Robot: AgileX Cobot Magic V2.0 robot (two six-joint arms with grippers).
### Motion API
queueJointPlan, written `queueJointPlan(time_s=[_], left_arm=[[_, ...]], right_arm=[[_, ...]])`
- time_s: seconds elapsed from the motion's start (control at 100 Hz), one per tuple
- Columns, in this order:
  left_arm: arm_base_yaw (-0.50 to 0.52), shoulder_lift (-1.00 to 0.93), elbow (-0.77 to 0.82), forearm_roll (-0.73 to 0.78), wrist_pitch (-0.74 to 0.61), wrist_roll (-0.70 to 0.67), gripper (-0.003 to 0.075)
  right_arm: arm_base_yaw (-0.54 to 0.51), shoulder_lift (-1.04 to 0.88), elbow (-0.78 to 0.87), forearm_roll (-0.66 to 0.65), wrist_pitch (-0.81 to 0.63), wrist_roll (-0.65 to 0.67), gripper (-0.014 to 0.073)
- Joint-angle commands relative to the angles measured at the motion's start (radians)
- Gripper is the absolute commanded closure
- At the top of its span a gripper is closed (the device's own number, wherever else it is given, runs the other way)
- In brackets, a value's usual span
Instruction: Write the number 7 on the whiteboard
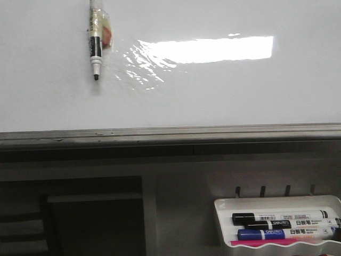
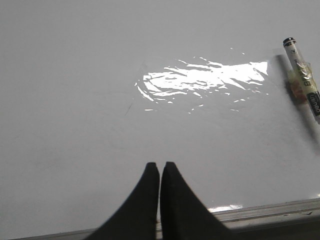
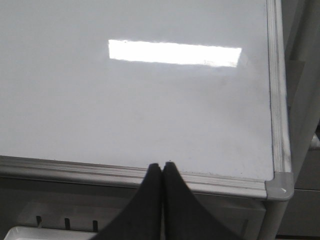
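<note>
Blank whiteboard (image 1: 224, 96), nothing written on it yet.
Marker (image 1: 96, 45) sits at 11 o'clock, tip down; left gripper (image 2: 160, 172) and right gripper (image 3: 162, 170) both pinched closed, holding nothing.

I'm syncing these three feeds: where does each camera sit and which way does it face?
Front: faces forward at the whiteboard, taped marker and marker tray; no robot parts.
Left wrist: on the left arm, over the board; left gripper shut.
Right wrist: over the board's corner; right gripper shut.
Front and left wrist share the marker and glare.
</note>
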Motion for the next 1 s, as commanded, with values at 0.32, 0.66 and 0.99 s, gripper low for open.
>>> queueJointPlan(time_s=[0.32,0.66,0.99], left_arm=[[0.001,-0.030,0.037,-0.401,-0.071,-0.012,0.0741],[0.001,-0.030,-0.008,-0.679,-0.089,-0.012,0.0741],[0.001,0.168,-0.314,-0.421,0.268,-0.012,0.0741]], right_arm=[[0.001,-0.021,0.032,0.429,-0.135,-0.005,0.0657],[0.001,-0.019,-0.019,0.671,-0.013,-0.005,0.0657],[0.001,0.231,-0.290,0.550,0.289,-0.027,0.0647]])
